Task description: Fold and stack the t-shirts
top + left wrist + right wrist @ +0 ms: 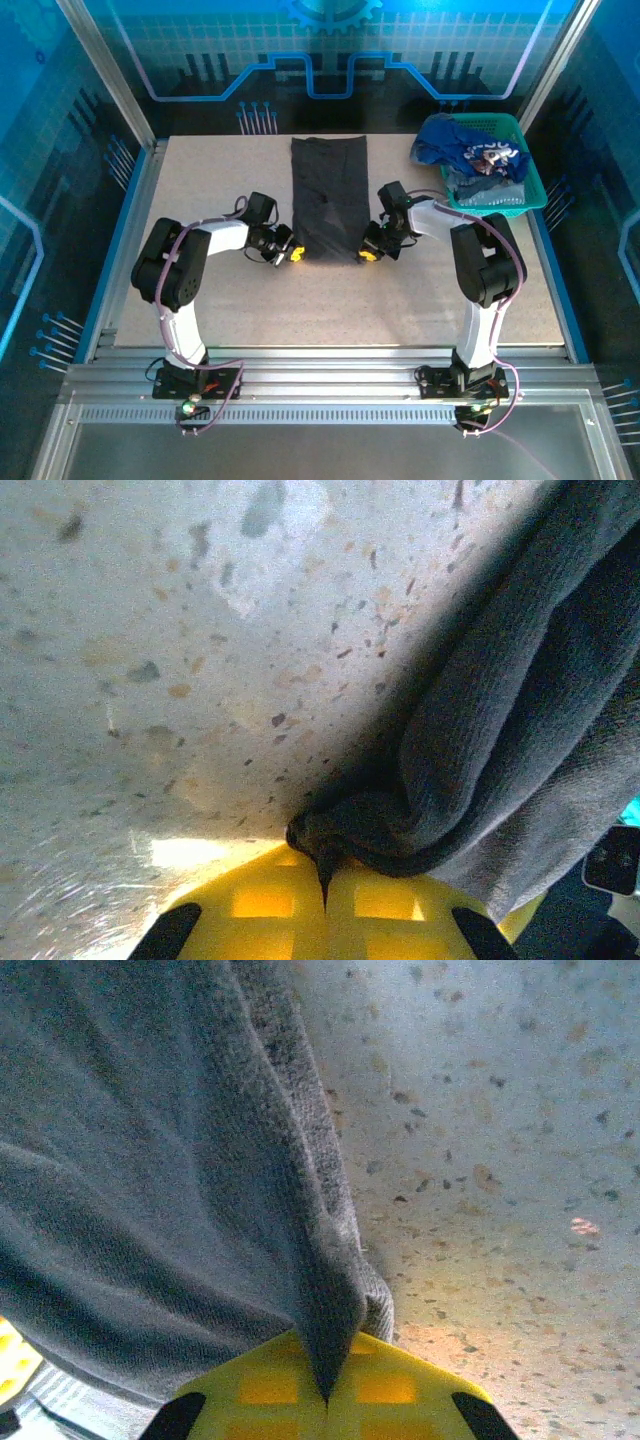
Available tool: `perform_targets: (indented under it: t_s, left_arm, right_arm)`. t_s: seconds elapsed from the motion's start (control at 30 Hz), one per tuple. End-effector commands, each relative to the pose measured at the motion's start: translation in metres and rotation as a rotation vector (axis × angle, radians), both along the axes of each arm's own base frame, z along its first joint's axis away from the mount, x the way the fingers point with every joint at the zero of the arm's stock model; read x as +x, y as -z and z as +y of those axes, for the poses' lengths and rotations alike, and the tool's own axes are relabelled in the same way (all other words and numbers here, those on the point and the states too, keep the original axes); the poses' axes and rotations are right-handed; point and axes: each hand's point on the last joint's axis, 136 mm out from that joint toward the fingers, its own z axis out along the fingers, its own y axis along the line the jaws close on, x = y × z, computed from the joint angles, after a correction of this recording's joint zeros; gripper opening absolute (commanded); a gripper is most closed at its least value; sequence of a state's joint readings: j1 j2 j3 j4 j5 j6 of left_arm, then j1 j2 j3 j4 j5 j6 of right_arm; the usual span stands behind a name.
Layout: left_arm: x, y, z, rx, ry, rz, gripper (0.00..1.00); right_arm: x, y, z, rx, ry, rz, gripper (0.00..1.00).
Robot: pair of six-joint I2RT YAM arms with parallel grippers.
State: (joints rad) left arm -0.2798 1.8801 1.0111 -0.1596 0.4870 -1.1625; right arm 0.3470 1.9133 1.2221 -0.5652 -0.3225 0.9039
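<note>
Top view – charcoal t-shirt [329,195]: long narrow rectangle, flat on surface [300,310], centre-rear, btwn the arms.
Top view – left claw [290,252]: at shirt's near-left corner.
Top view – right claw [368,252]: at shirt's near-right corner.
Top view – teal basket [533,195]: rear right; royal-blue t-shirt [448,140] heaped inside w/ other cloth.
Left wrist – left claw [325,905]: yellow tips pressed together, pinching a bunched edge of charcoal t-shirt [520,730], low over speckled surface [180,630].
Right wrist – right claw [325,1388]: tips pressed together, pinching a fold of charcoal t-shirt [150,1160]; surface [500,1110] to the right.
</note>
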Motion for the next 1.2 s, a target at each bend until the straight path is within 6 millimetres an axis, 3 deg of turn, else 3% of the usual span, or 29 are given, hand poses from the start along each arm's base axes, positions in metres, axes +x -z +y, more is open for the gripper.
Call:
perform_targets:
  t_s: [0.0, 0.13, 0.4, 0.53, 0.73, 0.87, 1.0, 1.17]
  left_arm:
    - [-0.016, -0.008, 0.011, 0.06, 0.022, -0.027, 0.0]
    - [-0.048, -0.012, 0.009, 0.027, 0.065, -0.007, 0.0]
    - [-0.128, -0.032, -0.005, -0.031, 0.25, -0.006, 0.0]
    - [-0.175, -0.062, -0.007, -0.052, 0.359, -0.055, 0.0]
    - [-0.21, -0.128, -0.009, -0.193, 0.343, -0.217, 0.0]
    - [-0.21, -0.173, -0.008, -0.284, 0.274, -0.321, 0.0]
    - [-0.195, -0.206, -0.01, -0.334, 0.199, -0.392, 0.0]
    - [-0.15, -0.212, -0.005, -0.314, 0.076, -0.377, 0.0]
  right_arm:
    - [-0.003, -0.011, -0.015, -0.111, -0.02, -0.028, 0.0]
    - [-0.022, -0.018, -0.011, -0.113, -0.08, -0.021, 0.0]
    - [-0.099, -0.039, -0.007, -0.099, -0.191, 0.02, 0.0]
    - [-0.145, -0.061, -0.007, -0.058, -0.271, 0.068, 0.0]
    - [-0.194, -0.108, -0.006, 0.026, -0.327, 0.101, 0.0]
    - [-0.195, -0.147, -0.002, 0.078, -0.311, 0.065, 0.0]
    - [-0.173, -0.189, 0.01, 0.135, -0.256, 0.012, 0.0]
    - [-0.129, -0.201, 0.025, 0.188, -0.18, 0.021, 0.0]
